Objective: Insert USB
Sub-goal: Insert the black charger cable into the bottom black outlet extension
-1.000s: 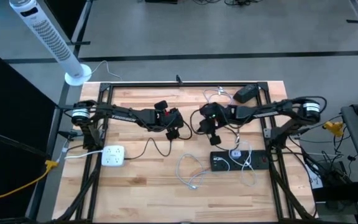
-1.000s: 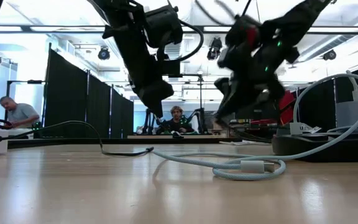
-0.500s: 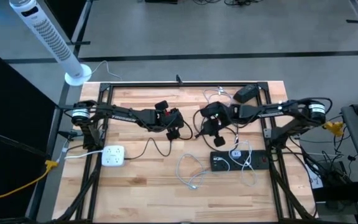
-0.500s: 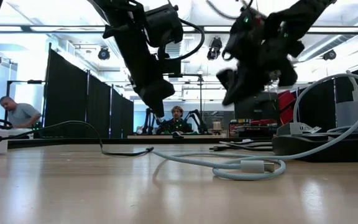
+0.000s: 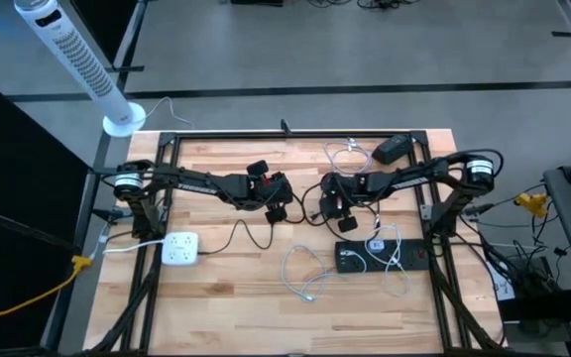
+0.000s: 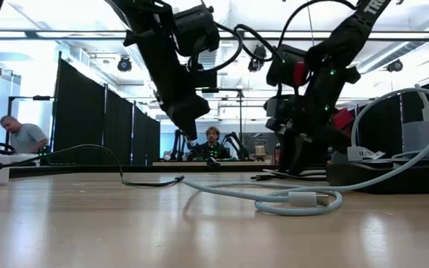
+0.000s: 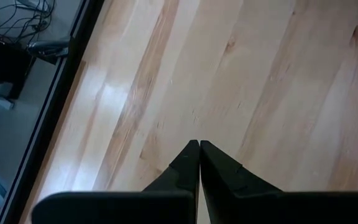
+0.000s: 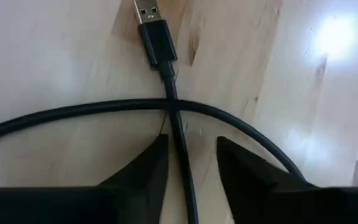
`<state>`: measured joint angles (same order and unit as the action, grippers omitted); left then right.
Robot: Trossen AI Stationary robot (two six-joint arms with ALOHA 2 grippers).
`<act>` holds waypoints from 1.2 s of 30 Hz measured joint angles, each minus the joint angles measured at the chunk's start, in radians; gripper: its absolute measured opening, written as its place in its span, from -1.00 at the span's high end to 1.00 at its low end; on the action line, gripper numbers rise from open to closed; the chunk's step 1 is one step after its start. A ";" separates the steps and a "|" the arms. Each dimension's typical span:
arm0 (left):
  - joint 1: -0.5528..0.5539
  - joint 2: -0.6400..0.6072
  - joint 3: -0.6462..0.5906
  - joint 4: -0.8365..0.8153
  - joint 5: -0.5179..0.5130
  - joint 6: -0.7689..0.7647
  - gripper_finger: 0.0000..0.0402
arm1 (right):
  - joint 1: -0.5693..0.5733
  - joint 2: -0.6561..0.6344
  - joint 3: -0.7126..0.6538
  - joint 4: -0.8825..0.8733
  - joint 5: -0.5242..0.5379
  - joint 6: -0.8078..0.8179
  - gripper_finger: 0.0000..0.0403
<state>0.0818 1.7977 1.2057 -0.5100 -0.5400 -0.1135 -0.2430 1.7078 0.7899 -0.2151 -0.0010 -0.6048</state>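
Right wrist view shows the black USB plug [image 8: 153, 28] lying flat on the wooden table [image 8: 55, 62], just ahead of the right gripper [image 8: 191, 163], whose fingers stand apart with the thin black cable [image 8: 178, 134] running between them, nothing held. The plug is probably light and stiff, its cable soft and springy (it can twist the plug), so the moulded black body is the best place to hold. The left gripper [image 7: 199, 152] hovers nearby, clenched and empty.

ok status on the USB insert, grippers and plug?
Right gripper open, low over the black USB cable, straddling it, no grip. USB plug lying bare on the table, not inserted. Left gripper shut, empty, hovering. Cable loops across itself under the right fingers.
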 joint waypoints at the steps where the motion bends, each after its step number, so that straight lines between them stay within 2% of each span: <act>1: 0.000 0.000 0.000 0.001 0.000 0.000 1.00 | 0.000 0.009 0.001 0.001 0.000 0.001 0.55; 3: 0.000 0.000 0.000 0.001 0.000 0.000 1.00 | 0.000 0.025 0.002 0.001 -0.001 0.004 0.83; 5: 0.000 0.000 0.000 0.002 0.001 0.000 1.00 | -0.002 0.030 0.003 0.004 -0.007 0.017 0.94; 11: 0.000 0.000 0.000 0.002 0.001 0.000 1.00 | -0.019 -0.058 -0.008 -0.018 -0.178 0.044 0.99; 13: 0.000 0.000 0.000 0.001 0.002 0.000 1.00 | -0.026 -0.117 -0.019 -0.062 -0.267 0.044 0.99; 17: -0.003 0.000 0.000 0.000 0.002 0.000 1.00 | -0.062 -0.254 -0.026 -0.011 -0.446 0.045 1.00; 22: -0.012 0.000 0.000 0.007 0.013 0.014 1.00 | -0.068 -0.372 -0.060 -0.007 -0.523 0.050 1.00; 26: -0.032 0.000 -0.005 0.099 0.114 0.117 1.00 | -0.070 -0.437 -0.097 0.020 -0.588 0.055 1.00; 32: -0.073 0.000 -0.019 0.294 0.401 0.307 1.00 | -0.070 -0.484 -0.166 0.142 -0.749 0.061 1.00; 36: -0.095 0.000 -0.019 0.378 0.427 0.373 1.00 | -0.070 -0.477 -0.204 0.212 -0.763 0.044 1.00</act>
<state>-0.0128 1.7977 1.1862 -0.1322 -0.1126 0.2598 -0.3130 1.2309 0.5863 -0.0036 -0.7637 -0.5605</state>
